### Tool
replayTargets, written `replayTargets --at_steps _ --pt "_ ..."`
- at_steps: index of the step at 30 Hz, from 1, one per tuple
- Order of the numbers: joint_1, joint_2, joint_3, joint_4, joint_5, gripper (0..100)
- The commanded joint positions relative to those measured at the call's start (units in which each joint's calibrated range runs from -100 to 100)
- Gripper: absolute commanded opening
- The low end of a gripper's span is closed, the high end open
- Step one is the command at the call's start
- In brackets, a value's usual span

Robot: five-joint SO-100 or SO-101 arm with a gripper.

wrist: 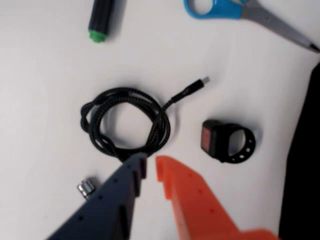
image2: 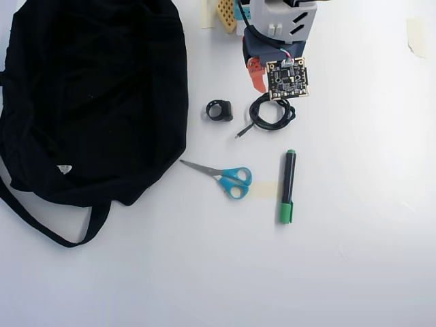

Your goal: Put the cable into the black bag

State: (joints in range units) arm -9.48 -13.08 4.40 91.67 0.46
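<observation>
The cable [wrist: 160,120] lies coiled as a small black braided loop on the white table, its metal-tipped plug pointing up and right in the wrist view. My gripper [wrist: 151,161] hovers just below the loop's lower edge, its dark blue and orange jaws a narrow gap apart with nothing between them. In the overhead view the gripper [image2: 262,85] sits at the top edge of the cable [image2: 272,127], partly hidden under a circuit board. The black bag [image2: 95,95] fills the left side, its strap trailing toward the bottom; its edge [wrist: 305,165] shows at the wrist view's right.
A small black watch lies between cable and bag. Blue-handled scissors [image2: 228,178] and a green-capped marker [image2: 287,184] lie below the cable in the overhead view. A small metal piece [wrist: 86,189] sits beside the blue jaw.
</observation>
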Motion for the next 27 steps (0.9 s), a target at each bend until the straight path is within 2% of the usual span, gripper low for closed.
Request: replayTargets --at_steps 1,12,16,24,27 --pt "-0.92 -2.36 -1.44 2.30 0.27 2" --pt "-4.66 -1.36 -1.26 3.68 0.53 2" --pt "-4.21 -1.28 0.54 3.68 3.94 2" --pt "-3.98 -1.20 5.21 2.73 6.88 3" --pt "-3.91 -1.11 5.75 1.87 7.87 8"
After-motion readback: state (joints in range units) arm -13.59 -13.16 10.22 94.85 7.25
